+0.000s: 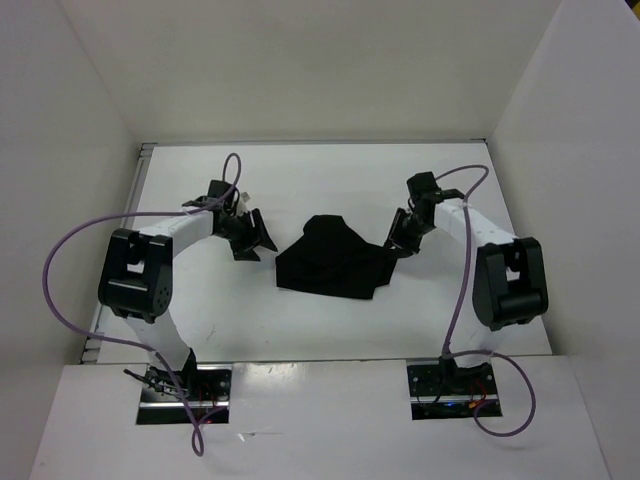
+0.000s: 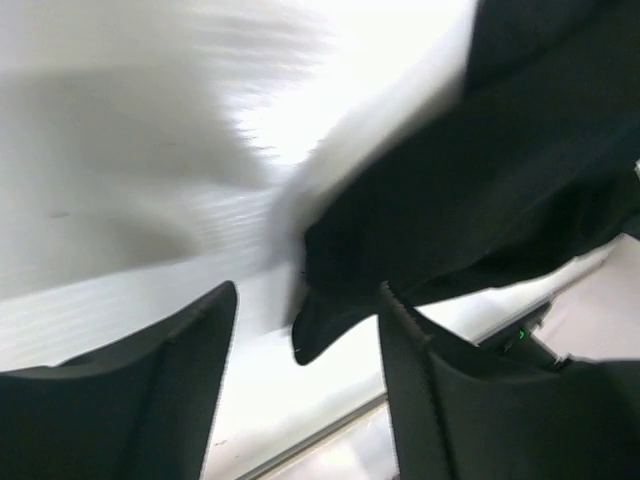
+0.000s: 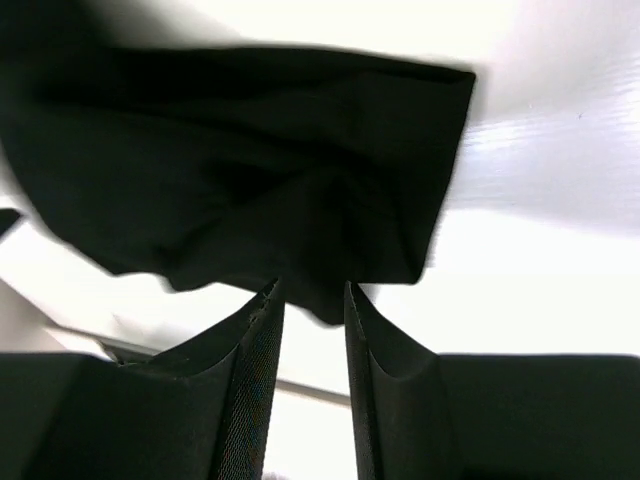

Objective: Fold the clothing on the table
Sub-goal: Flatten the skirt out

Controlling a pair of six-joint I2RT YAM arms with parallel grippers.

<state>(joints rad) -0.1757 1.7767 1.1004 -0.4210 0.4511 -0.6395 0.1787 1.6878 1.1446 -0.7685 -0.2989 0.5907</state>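
The clothing [image 1: 330,258] lies bunched mid-way across the table [image 1: 300,170] — my left pincer [image 1: 256,241] gaping wide, my right pincer [image 1: 394,245] narrowly parted, both empty — flanking it, I judge, to reach its edges.

We see plain white walls boxing in the counter [image 1: 330,175] on three sides. The back wall [image 1: 320,70] rises from its far edge, the left wall [image 1: 60,150] runs along its left edge and the right wall [image 1: 575,130] along its right edge, all three bare and unmarked. Along the near edge lies a white panel [image 1: 320,430] with a faint glare. Two rectangular cut-outs break it, showing shiny metal: the left cut-out [image 1: 215,400] toward the near left corner, the right cut-out [image 1: 425,400] toward the near right.
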